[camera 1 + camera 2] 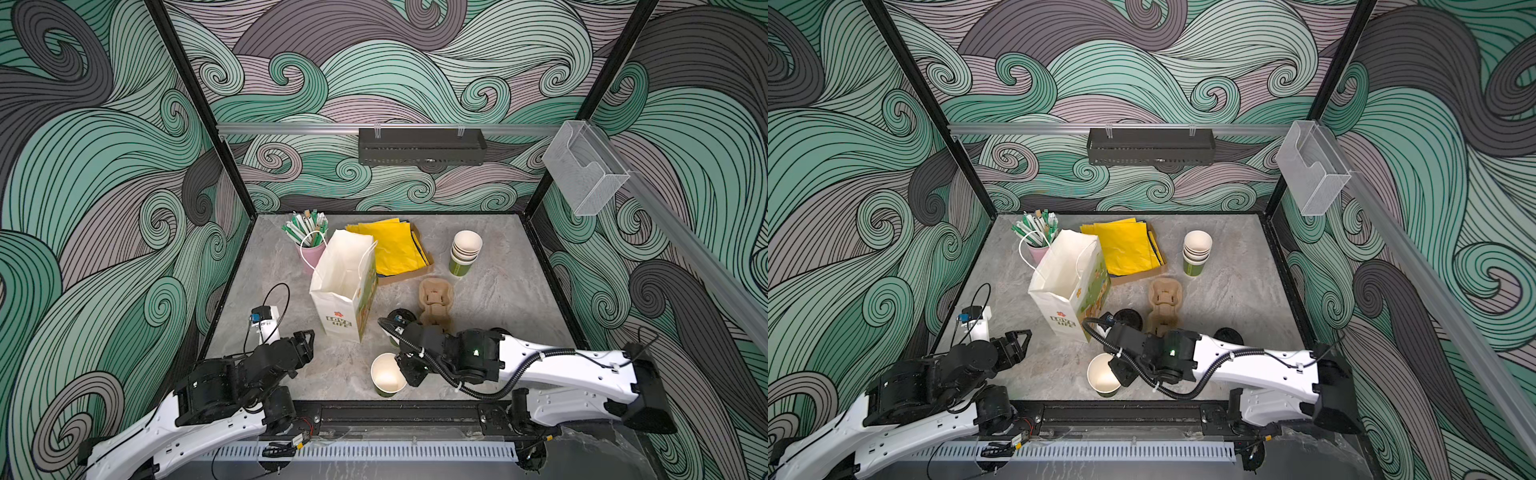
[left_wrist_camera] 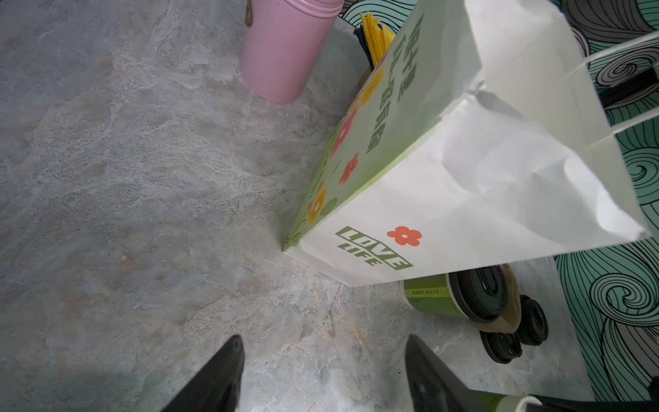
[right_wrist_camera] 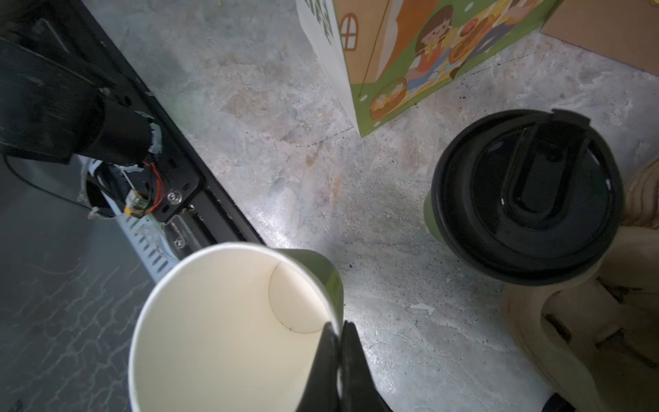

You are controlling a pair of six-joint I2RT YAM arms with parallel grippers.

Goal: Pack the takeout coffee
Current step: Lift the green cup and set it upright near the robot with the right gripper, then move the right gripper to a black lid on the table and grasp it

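Observation:
The takeout coffee (image 3: 527,192), a green cup with a black sip lid, stands upright by the near end of the cardboard cup carrier (image 1: 434,299), close to the white paper bag (image 1: 340,286). The left wrist view shows it (image 2: 463,296) past the bag's corner. In a top view only its lid (image 1: 1128,318) peeks out beyond the right arm. My right gripper (image 3: 338,326) is shut on the rim of a lidless green cup (image 3: 228,321) with a cream inside, near the table's front edge (image 1: 386,374). My left gripper (image 2: 322,339) is open with nothing in it, left of the bag (image 1: 305,336).
At the back stand a pink tin of straws (image 1: 311,245), a box of yellow napkins (image 1: 395,245) and a stack of lidless green cups (image 1: 465,251). Loose black lids (image 1: 1227,334) lie right of the carrier. A black rail (image 1: 395,409) runs along the table's front edge.

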